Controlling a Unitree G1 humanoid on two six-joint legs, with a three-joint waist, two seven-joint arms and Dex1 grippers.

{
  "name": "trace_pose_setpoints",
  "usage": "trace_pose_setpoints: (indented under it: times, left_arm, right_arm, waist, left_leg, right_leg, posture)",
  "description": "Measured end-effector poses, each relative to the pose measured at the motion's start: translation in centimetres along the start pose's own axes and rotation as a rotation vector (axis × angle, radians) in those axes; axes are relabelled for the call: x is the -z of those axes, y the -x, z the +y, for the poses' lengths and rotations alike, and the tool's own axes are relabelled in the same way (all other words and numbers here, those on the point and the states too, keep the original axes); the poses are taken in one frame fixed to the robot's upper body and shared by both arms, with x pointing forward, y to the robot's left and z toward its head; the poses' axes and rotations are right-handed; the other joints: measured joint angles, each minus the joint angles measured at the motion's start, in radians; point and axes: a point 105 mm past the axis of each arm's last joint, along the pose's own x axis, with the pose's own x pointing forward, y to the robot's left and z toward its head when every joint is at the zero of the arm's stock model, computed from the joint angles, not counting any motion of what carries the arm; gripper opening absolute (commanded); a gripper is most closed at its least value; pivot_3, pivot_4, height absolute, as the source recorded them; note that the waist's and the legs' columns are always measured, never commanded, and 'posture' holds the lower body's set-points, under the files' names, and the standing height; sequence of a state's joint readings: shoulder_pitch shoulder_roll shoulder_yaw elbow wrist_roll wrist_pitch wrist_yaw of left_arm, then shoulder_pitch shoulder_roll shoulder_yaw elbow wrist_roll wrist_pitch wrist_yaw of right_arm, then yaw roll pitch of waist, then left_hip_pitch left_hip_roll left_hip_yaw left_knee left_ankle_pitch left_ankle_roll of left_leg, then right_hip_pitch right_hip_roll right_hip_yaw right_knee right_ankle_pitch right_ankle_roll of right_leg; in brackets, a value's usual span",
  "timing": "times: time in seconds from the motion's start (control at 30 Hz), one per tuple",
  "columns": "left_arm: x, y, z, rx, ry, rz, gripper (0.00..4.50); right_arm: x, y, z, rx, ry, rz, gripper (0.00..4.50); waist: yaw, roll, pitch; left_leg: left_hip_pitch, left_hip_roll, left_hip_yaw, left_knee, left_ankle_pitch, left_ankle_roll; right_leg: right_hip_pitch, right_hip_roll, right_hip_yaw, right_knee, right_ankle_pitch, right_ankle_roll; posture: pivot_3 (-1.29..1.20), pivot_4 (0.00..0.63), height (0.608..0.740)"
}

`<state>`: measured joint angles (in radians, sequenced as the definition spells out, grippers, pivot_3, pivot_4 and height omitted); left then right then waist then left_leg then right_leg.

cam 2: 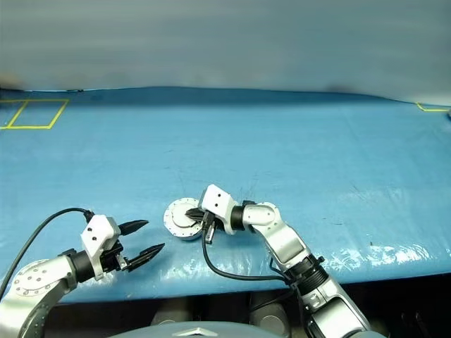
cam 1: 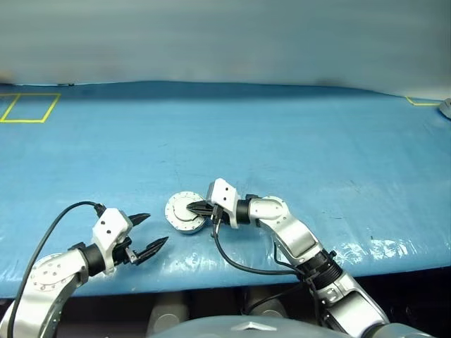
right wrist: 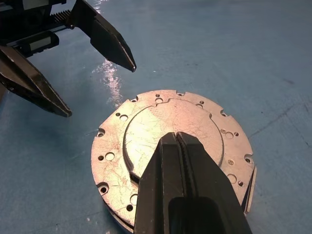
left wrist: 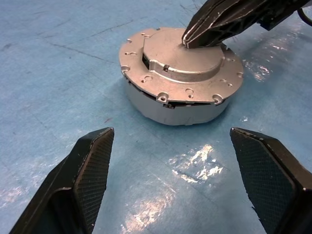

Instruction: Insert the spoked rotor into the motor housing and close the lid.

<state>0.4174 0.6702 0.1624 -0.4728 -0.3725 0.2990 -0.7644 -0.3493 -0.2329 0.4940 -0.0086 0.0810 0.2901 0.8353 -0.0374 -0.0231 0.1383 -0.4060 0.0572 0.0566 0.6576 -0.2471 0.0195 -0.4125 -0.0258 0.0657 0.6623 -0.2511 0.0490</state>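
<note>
The motor housing (cam 1: 184, 224) stands on the blue table, a short round grey cylinder (left wrist: 170, 109). The lid (right wrist: 165, 122), a flat silver disc with small holes round its rim, lies flat on top of it. The spoked rotor is hidden. My right gripper (cam 1: 192, 207) is shut with nothing held, and its joined tips rest on the middle of the lid (left wrist: 187, 43). My left gripper (cam 1: 156, 229) is open and empty, a short way to the left of the housing and nearer the table's front edge, pointing toward it.
The table has a blue cover with a yellow taped square (cam 1: 28, 107) at the far left and a yellow corner mark (cam 1: 423, 103) at the far right. A black cable (cam 1: 239, 266) loops from my right wrist near the front edge.
</note>
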Motion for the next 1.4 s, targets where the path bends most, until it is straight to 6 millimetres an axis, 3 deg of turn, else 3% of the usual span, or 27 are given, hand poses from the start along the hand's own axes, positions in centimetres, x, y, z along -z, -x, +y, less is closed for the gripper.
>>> trace_pose_setpoints:
  times: [0.2,0.23,0.33,0.67,0.77,1.13,1.3,1.4]
  left_arm:
    - [-0.7,-0.3,0.1,-0.03,0.011,-0.052,4.1]
    - [-0.9,-0.5,0.3,-0.05,0.016,-0.071,4.1]
    - [-1.4,-0.7,0.8,-0.101,0.03,-0.107,4.1]
    - [-1.2,-0.7,0.5,-0.1,0.042,-0.109,4.1]
    - [-1.3,-0.7,0.5,-0.102,0.039,-0.112,4.1]
    - [-1.4,-1.0,0.4,-0.095,0.04,-0.119,4.1]
    - [-1.4,-1.1,0.3,-0.09,0.041,-0.119,4.1]
    - [-1.5,-1.2,0.3,-0.087,0.04,-0.121,4.1]
  right_arm:
    - [-0.4,0.1,-0.3,0.008,0.126,0.006,0.04]
    - [-0.6,0.1,-0.4,0.019,0.118,-0.014,0.21]
    - [-1.4,0.3,-0.4,0.01,0.064,-0.083,0.92]
    - [-1.3,-0.6,0.4,-0.04,0.061,-0.064,4.2]
    - [-0.5,-1.1,-0.5,0.015,0.054,-0.016,4.2]
    - [-0.1,-1.2,-0.6,0.021,0.051,0.0,4.2]
    - [-0.1,-1.2,-0.3,0.008,0.043,-0.008,3.04]
    - [-0.1,-1.3,-0.3,0.016,0.029,-0.01,3.03]
  waist:
    - [0.001,0.0,0.0]
    - [0.001,0.0,0.0]
    - [0.002,-0.001,0.0]
    - [0.001,-0.001,0.0]
    - [0.001,-0.001,0.0]
    - [0.001,-0.001,0.0]
    - [0.001,-0.001,0.0]
    - [0.001,-0.001,0.0]
  left_leg:
    - [0.0,0.0,0.0,-0.001,0.0,0.0]
    - [0.0,0.0,0.0,0.0,0.0,0.0]
    - [-0.004,0.0,0.0,0.001,0.0,0.0]
    - [-0.004,-0.004,0.0,0.001,0.0,0.0]
    - [-0.004,-0.004,0.0,0.001,0.0,0.0]
    - [-0.003,-0.004,-0.001,0.001,0.0,0.0]
    - [-0.003,-0.004,-0.001,0.001,0.0,0.0]
    - [-0.003,-0.004,-0.001,0.001,0.0,0.0]
  right_leg:
    - [0.0,0.001,0.0,0.0,0.0,0.0]
    - [0.0,0.001,0.0,0.0,0.0,0.0]
    - [0.002,0.001,0.0,0.001,0.001,0.001]
    - [0.0,0.001,0.0,0.001,0.001,0.001]
    - [0.0,0.001,0.0,0.001,0.001,0.001]
    - [0.001,0.001,0.0,0.001,0.001,0.001]
    - [0.001,0.001,0.0,0.001,0.001,0.001]
    - [0.001,0.001,-0.001,0.001,0.001,0.001]
  posture:
    - [0.0,0.15,0.74]
    - [0.0,0.15,0.74]
    - [0.0,0.15,0.74]
    - [0.0,0.15,0.74]
    - [0.0,0.15,0.74]
    - [0.0,0.15,0.74]
    - [0.0,0.15,0.74]
    - [0.0,0.15,0.74]
